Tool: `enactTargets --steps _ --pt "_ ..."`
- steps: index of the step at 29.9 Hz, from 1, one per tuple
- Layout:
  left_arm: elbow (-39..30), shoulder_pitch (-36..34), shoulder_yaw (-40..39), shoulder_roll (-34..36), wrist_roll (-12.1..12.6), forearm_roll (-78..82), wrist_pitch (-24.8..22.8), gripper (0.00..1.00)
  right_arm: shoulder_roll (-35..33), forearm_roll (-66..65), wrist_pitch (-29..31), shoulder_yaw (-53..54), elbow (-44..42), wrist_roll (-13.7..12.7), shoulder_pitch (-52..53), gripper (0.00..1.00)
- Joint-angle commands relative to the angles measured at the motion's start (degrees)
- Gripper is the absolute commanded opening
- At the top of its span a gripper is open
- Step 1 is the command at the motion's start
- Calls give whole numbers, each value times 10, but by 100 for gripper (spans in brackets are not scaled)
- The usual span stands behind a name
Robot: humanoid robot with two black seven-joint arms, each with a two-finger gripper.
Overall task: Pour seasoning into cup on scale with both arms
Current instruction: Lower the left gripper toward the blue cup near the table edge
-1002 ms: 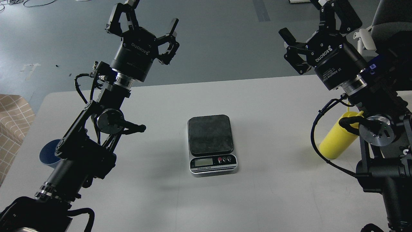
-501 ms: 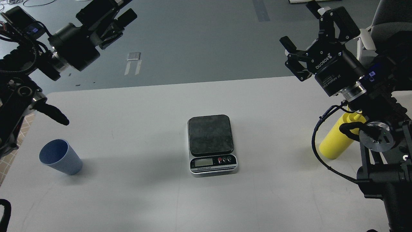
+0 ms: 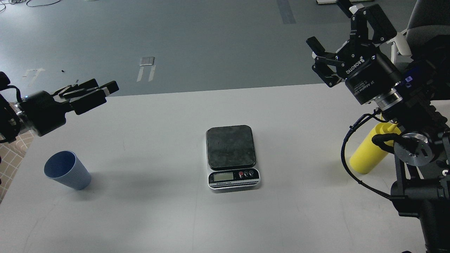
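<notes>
The pale blue cup (image 3: 66, 170) stands upright on the table's left side, empty. The scale (image 3: 232, 156) lies at the table's middle with nothing on its dark plate. The yellow seasoning bottle (image 3: 367, 154) stands at the right, its top hidden behind my right arm. My left gripper (image 3: 102, 93) points right, well above the table's left side, above and behind the cup; it looks open and empty. My right gripper (image 3: 339, 30) is open and empty, held high above the table's right back corner, well above the bottle.
The white table (image 3: 168, 218) ends at its back edge just behind the scale. A grey chair (image 3: 427, 24) stands at the top right. A checkered cloth (image 3: 12, 149) lies off the table's left edge. My right arm's cable (image 3: 346, 158) loops beside the bottle.
My left arm has swung left and down from high over the table, uncovering the cup. Its gripper now points right. My right arm has barely moved.
</notes>
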Motion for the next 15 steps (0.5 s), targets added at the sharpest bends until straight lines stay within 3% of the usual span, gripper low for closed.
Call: enactTargets --steps 1,8,15 --pt "2 37 1 44 0 1 47 98 0 1 -4 0 3 0 -8 100" --pt "40 100 0 104 0 -2 83 98 0 1 -4 -3 11 0 -12 100" --pt "101 145 1 97 0 -2 119 98 0 1 -4 -9 23 0 -27 100"
